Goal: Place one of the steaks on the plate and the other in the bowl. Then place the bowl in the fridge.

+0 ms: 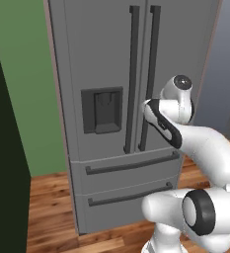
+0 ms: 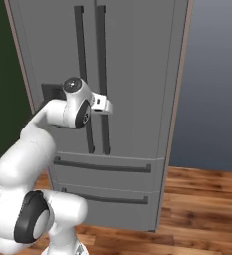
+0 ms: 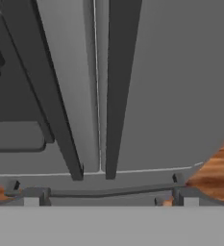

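Note:
The fridge [image 1: 101, 54] [image 2: 137, 74] stands right in front of me, tall and grey, with both doors shut. My gripper [image 2: 107, 105] [image 3: 111, 202] hangs level with the lower part of the two dark bar handles [image 1: 133, 74] [image 2: 101, 50], close to the door seam. In the hand view its fingertips [image 3: 31, 202] stand wide apart with nothing between them, so it is open, and both handles [image 3: 118, 72] run up ahead of it. The steaks, the plate and the bowl are out of view.
A dispenser panel [image 1: 101, 111] sits in the left door, and two drawers [image 1: 129, 165] [image 2: 102, 167] lie below the doors. A dark cabinet side [image 1: 3, 148] stands to the left before a green wall [image 1: 27, 74]. Wooden floor [image 2: 202, 199] spreads to the right.

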Controlling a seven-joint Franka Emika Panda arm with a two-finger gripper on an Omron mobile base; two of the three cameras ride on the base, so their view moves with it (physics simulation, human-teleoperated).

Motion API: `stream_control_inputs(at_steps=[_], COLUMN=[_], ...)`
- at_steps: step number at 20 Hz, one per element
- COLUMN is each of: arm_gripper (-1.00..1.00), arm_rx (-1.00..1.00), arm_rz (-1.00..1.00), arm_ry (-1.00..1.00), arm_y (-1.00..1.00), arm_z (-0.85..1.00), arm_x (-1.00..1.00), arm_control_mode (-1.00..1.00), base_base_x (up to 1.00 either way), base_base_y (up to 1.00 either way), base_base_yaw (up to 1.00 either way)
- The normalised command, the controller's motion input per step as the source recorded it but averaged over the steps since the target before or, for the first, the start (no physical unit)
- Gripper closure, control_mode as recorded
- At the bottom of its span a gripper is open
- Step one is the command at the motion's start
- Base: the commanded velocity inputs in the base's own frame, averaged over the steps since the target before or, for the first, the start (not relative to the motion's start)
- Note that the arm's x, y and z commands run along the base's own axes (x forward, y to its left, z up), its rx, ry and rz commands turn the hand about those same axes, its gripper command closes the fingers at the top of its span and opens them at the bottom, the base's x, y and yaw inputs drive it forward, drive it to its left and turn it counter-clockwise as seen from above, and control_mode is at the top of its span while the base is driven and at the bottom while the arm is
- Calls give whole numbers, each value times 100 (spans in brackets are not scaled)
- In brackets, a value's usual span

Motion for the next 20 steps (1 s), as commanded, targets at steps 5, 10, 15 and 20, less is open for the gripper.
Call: stream_control_inputs(at_steps=[5,10,15,20], arm_gripper=[-100,-100,-100,-100], arm_rx=[0,0,0,0], arm_rz=[0,0,0,0], arm_ry=[0,0,0,0], arm_y=[0,-2,-15,-12], arm_z=[0,0,0,-1], arm_x=[65,70,52,48], arm_control_mode=[-100,-100,-100,-100], base_base_x=[0,0,0,0], base_base_y=[0,0,0,0], base_base_yaw=[0,0,0,0])
